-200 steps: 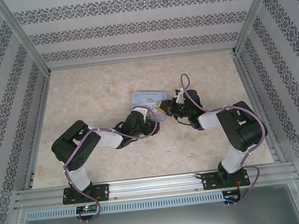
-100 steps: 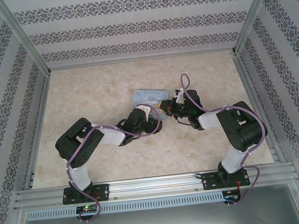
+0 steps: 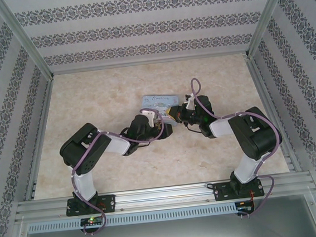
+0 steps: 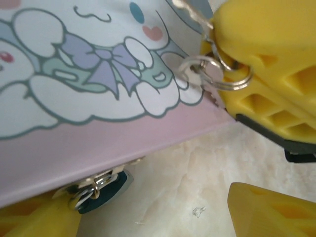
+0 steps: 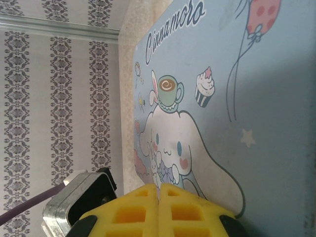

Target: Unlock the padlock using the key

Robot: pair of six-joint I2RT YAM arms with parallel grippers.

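Left gripper had edged toward the tin, gaping around the padlock, which it should clamp squarely before the key, pinched in the right gripper, approached.

Table: flat top with a pale beige marbled pattern, bordered by metal rails at the sides and near edge; it also shows in the left wrist view.
Tin: pale-blue, rectangular, lying flat on the table around its middle (cartoon lid facing up, with a white dog and script lettering).
Tin's edge: a pink band runs along the side nearest the left wrist camera.
Padlock: small and teal, at the tin's lower edge, just above the table; contact cannot be told.
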